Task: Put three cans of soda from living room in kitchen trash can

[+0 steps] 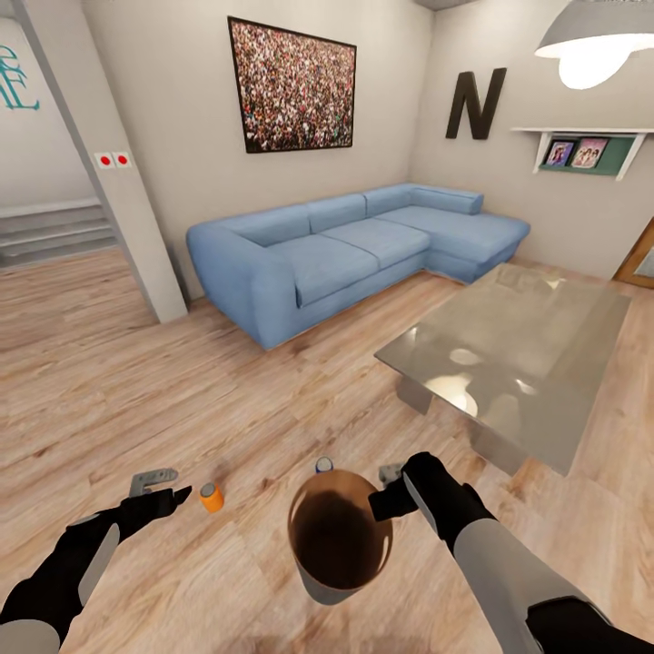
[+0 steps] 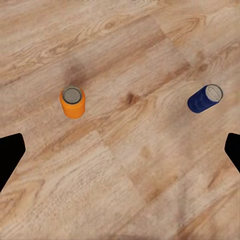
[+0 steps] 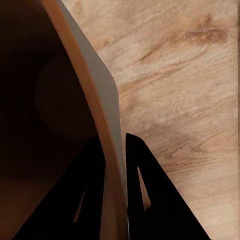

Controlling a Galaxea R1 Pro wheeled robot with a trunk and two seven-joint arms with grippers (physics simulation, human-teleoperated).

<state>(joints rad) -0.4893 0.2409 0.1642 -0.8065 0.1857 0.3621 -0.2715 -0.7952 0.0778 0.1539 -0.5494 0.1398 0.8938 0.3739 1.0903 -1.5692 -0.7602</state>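
Two cans stand upright on the wood floor (image 1: 136, 400) near the trash can (image 1: 338, 536), which my right gripper (image 3: 116, 150) holds pinched by its rim. Just beyond the bin's far rim sits the blue can (image 2: 205, 98); the orange can (image 2: 73, 102) stands toward my left gripper (image 1: 168, 490), whose fingers are spread wide.
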